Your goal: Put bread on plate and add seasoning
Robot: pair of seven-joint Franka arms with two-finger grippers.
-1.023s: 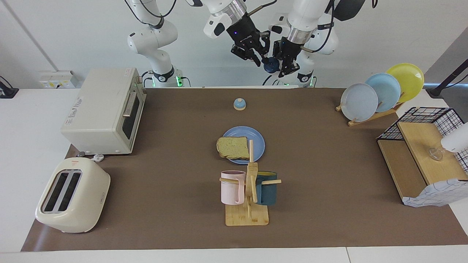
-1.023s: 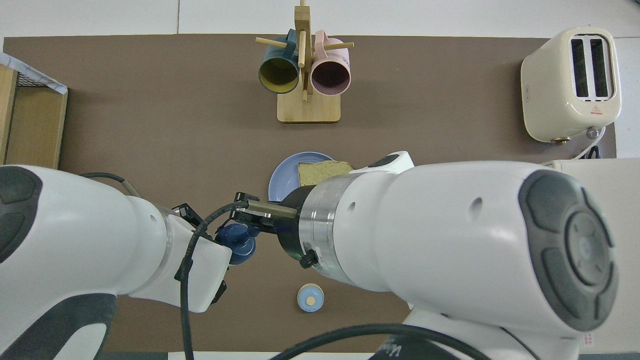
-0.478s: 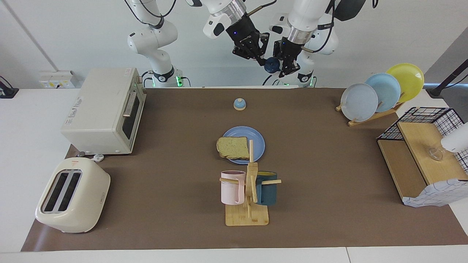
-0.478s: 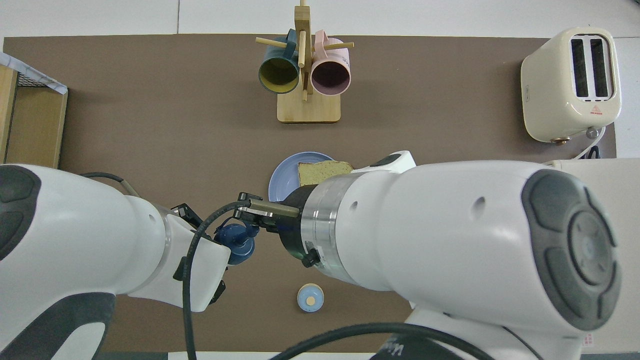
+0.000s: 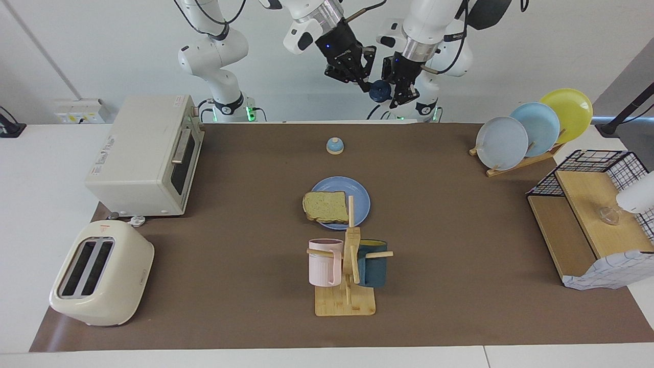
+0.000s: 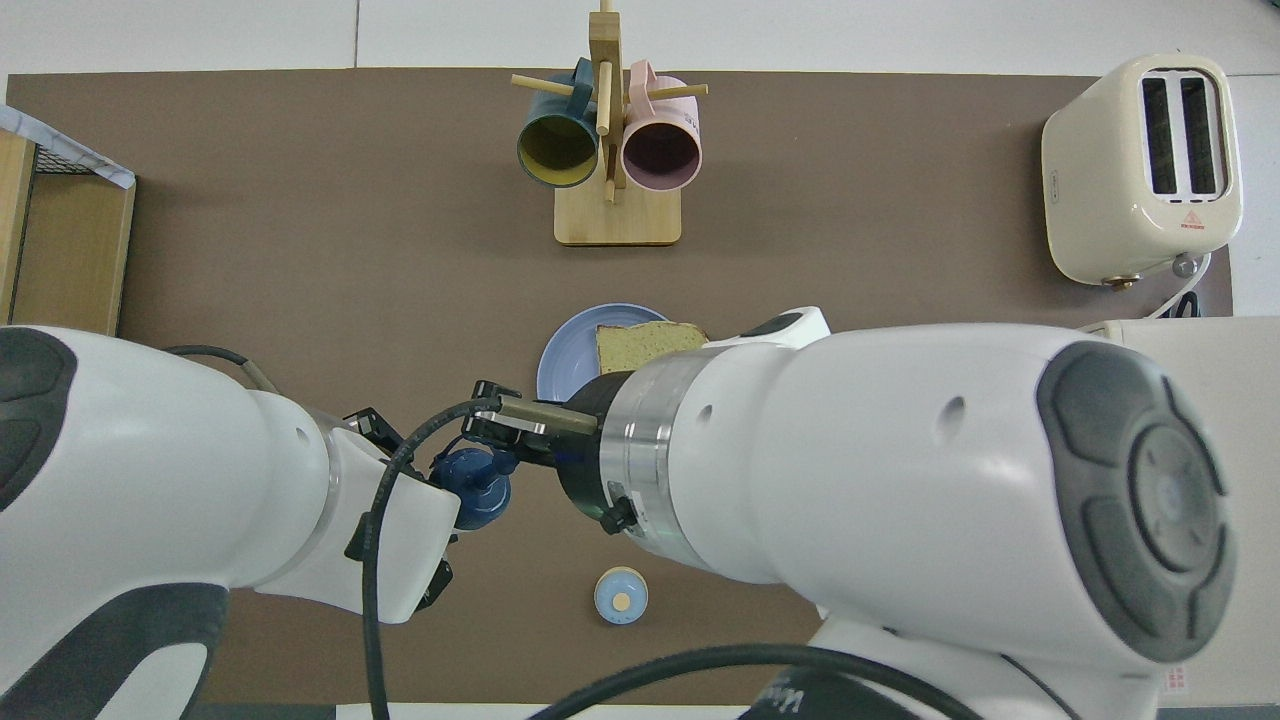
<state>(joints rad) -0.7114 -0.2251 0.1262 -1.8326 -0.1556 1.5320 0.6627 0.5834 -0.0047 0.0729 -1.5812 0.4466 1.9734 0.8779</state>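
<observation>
Top centre of the facing view, both arms are up in the air over the robots' edge of the brown mat. The seasoning (image 5: 380, 91), a small squeeze bottle with a dark navy-blue body and spout, hangs between them. The left gripper (image 5: 400, 87) has its fingers closed around the bottle. Only part of the navy bottle pokes out, while the rest is hidden inside the grasp. The right gripper (image 5: 357, 76) sits tight against the bottle, tip just touching it by the look of things. Whether it is actually gripping, I cannot tell.

Now, how will this bottle handle? My read is light, with a soft, squeezable wall, so a hard pinch on the body would dent it or push seasoning out early. The smooth plastic may also slip if it is tilted. The stiff spout and the shoulder just below it look like the firm places to take hold. The middle of the body is the place to press when it is time to dispense.

Look to the middle of the frame. The flat round medium-blue plate (image 5: 360, 202) lies on the mat, and the square slice of toast (image 5: 327, 205) is already on it. The slice has a pale greenish-tan crumb and a darker brown crust, and one edge hangs over the rim. It seems dry, stiff and crumbly.

Higher in the frame, between plate and arms, stands a small blue-topped bell-like dome (image 5: 334, 146), well apart from the plate. By my reckoning the bread step is done, and the seasoning has yet to travel down over the plate.
</observation>
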